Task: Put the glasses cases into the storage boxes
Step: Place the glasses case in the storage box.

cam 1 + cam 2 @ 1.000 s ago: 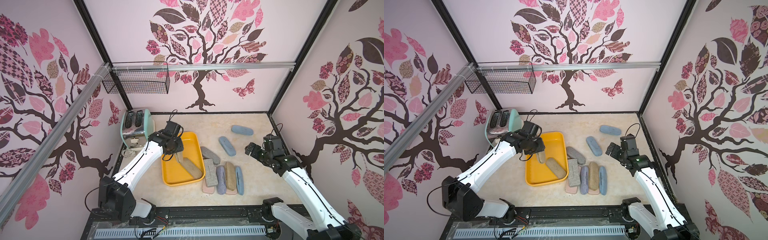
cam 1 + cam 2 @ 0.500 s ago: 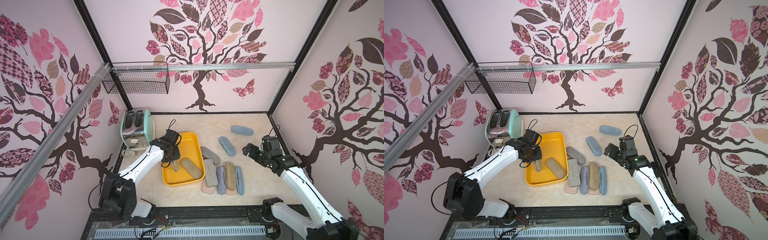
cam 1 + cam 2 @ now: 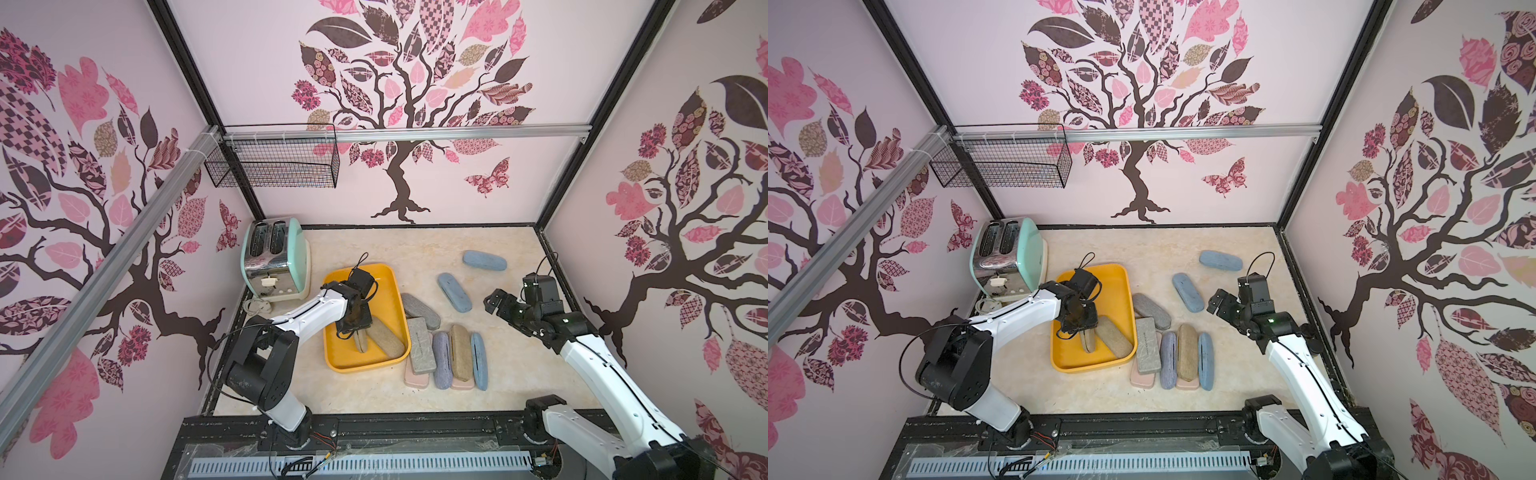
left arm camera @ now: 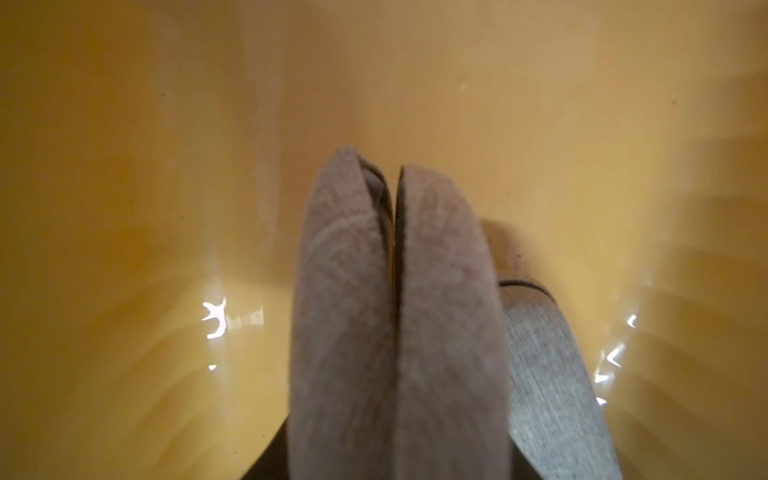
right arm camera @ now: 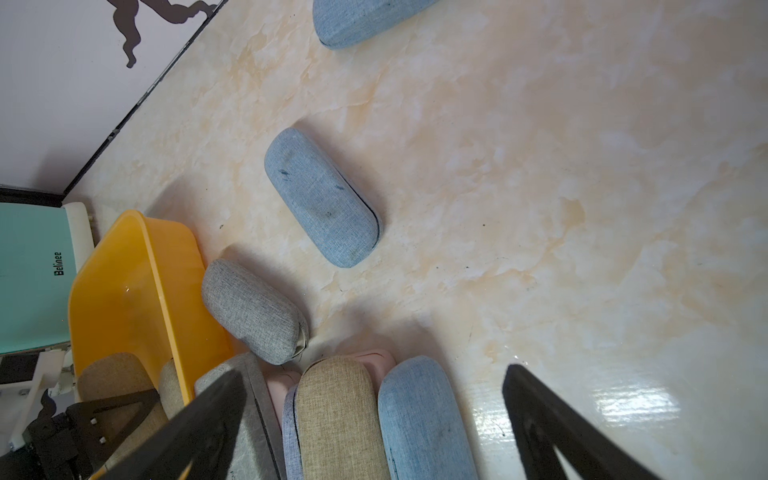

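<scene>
Left wrist view is showing the tan case (image 4: 399, 332) filling the middle of the picture, seam toward the camera, with the yellow tray (image 4: 124, 166) all around it and a second tan case (image 4: 552, 374) lying just beside it. In both top views the left gripper (image 3: 353, 328) is reaching down inside the tray, its jaws standing narrow and clamping the tan case on its long edge; whether the case's far end is touching the tray floor cannot be told. So the step in hand looks like the placing of this case, the second to go into the tray. The right gripper (image 3: 493, 300) is hanging above the table with its jaws spread wide and holding nothing, near a blue case (image 3: 454, 291). A far blue case (image 3: 484, 261), a grey oval case (image 3: 419, 305) touching the tray's outer wall, and a packed row of cases (image 3: 441, 359) are waiting on the table. Next, the left jaws probably need to open and lift clear without dragging the case over its neighbour, while the right gripper should be lining up across the blue case's narrow width.
</scene>
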Controlling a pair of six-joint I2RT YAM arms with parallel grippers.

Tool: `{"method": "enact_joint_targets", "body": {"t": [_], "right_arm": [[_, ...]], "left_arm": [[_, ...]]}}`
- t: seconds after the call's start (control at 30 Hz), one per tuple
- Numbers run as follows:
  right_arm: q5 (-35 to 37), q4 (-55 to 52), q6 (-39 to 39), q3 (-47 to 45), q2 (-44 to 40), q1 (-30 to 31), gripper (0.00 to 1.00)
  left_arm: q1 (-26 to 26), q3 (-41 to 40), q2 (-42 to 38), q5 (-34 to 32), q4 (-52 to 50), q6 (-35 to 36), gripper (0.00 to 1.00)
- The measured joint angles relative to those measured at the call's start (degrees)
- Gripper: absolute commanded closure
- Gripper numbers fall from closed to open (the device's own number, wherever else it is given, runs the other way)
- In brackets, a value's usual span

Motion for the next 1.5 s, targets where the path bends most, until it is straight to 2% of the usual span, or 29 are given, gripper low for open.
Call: {"method": "enact_joint_targets", "body": {"t": [0.1, 0.33, 0.43, 0.53, 0.63, 0.77, 0.9, 1.13, 1.27, 1.4, 1.5], "right_arm": [[0.0, 0.0, 0.0, 0.0, 0.0, 0.0, 0.0], [0.0, -0.02, 0.0, 0.0, 0.0, 0.0, 0.0], [0.0, -0.02, 0.0, 0.0, 0.0, 0.0, 0.0], [0.0, -0.02, 0.0, 0.0, 0.0, 0.0, 0.0], [0.0, -0.02, 0.02, 0.0, 0.0, 0.0, 0.0], [-0.02, -0.02, 0.02, 0.04, 0.0, 0.0, 0.0], [-0.09, -0.07, 0.0, 0.22, 0.0, 0.0, 0.0], [-0.11, -0.11, -0.07, 1.42, 0.0, 0.0, 0.0], [0.07, -0.15, -0.28, 1.55, 0.09, 0.0, 0.0], [0.17, -0.59, -1.55, 2.69, 2.67, -0.04, 0.0], [-1.44, -0.33, -3.93, 4.39, 7.63, 0.04, 0.0]], "left_arm": [[-1.79, 0.0, 0.68, 1.16, 1.92, -1.42, 0.65], [-1.97, 0.13, 1.77, 3.63, 4.94, -4.22, 0.64], [-2.01, 0.11, 1.77, 5.11, 6.01, -5.33, 0.48], [-2.27, -0.24, 1.75, 6.51, 6.78, -6.14, 0.36], [-2.47, -1.46, 0.83, 7.28, 7.13, -6.43, 0.3], [-2.51, -2.19, -2.49, 7.17, 6.05, -6.29, 0.29], [-2.56, -1.7, -6.67, 4.11, 2.73, -5.05, 0.29], [-3.17, 5.25, -12.5, -1.84, -3.04, -1.03, 0.3], [-7.85, 9.77, -12.04, -2.1, -3.23, 0.59, 0.31], [-13.75, 13.84, -7.5, 1.09, -2.93, 1.53, 0.37], [-14.67, 14.71, -4.31, 3.1, -1.7, 2.05, 0.39]]}}
